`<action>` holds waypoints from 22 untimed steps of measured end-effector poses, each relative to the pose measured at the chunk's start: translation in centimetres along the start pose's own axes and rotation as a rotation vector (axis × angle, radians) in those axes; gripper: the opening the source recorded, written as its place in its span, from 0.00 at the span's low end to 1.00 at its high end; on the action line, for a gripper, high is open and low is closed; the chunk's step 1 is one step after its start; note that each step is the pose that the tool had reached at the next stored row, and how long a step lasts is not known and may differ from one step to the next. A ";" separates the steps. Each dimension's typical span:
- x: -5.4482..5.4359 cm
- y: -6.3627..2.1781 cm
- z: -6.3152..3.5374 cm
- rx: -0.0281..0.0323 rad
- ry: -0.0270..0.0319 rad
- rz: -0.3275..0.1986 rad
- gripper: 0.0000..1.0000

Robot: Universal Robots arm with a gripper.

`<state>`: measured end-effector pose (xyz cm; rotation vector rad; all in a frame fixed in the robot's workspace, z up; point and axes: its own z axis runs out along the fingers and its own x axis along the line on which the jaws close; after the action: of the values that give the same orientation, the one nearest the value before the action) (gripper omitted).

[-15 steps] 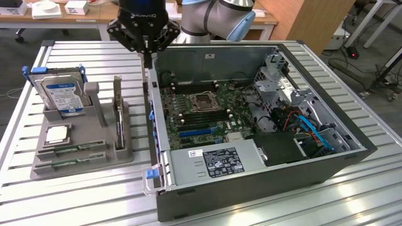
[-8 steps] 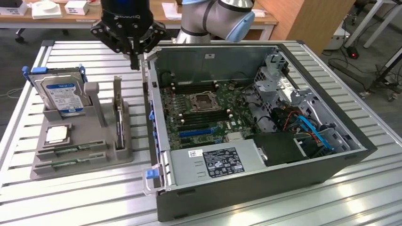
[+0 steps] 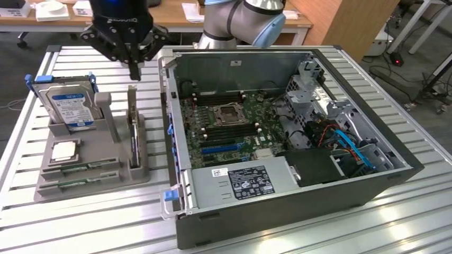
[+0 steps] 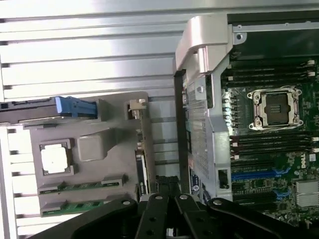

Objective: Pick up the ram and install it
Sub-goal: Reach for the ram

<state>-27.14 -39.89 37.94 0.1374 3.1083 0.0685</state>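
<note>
In the exterior view, the arm (image 3: 242,17) is reaching in from the top edge, its upper part cut off by the frame. The gripper (image 3: 135,74) is hanging at the upper left, pointing straight down, its fingers pinched together to one narrow tip and holding nothing. It is hovering above the back of the grey holder (image 3: 99,151), over the upright card (image 3: 133,124) and apart from it. The ram (image 3: 79,169) is lying flat in a slot at the holder's near end, in the lower left of the frame, with a second stick (image 3: 76,182) sitting just in front. The drive (image 3: 71,106) is standing behind them. The open case (image 3: 282,222) is taking up the exterior view's right on the slatted surface (image 3: 84,227).

In the wrist view, the gripper (image 4: 167,181) is showing as dark linkages meeting in the middle, its fingers closed, partly covering the card (image 4: 142,149) edge. The ram (image 4: 82,186) and second stick (image 4: 75,206) are resting in the holder (image 4: 114,164), well apart from the gripper; their chips are too small to make out. The case (image 4: 204,74) is lying beside the holder, cut off by the frame.
</note>
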 end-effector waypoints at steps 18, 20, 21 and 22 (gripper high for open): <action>6.4 -0.58 0.28 0.0002 -0.0006 0.011 0.09; 7.0 -0.63 0.31 0.0002 -0.0006 0.012 0.09; 7.3 -0.66 0.32 0.0002 -0.0006 0.012 0.09; 7.5 -0.68 0.32 0.0003 -0.0006 0.013 0.09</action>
<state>-34.68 -39.89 37.38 0.1572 3.1071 0.0683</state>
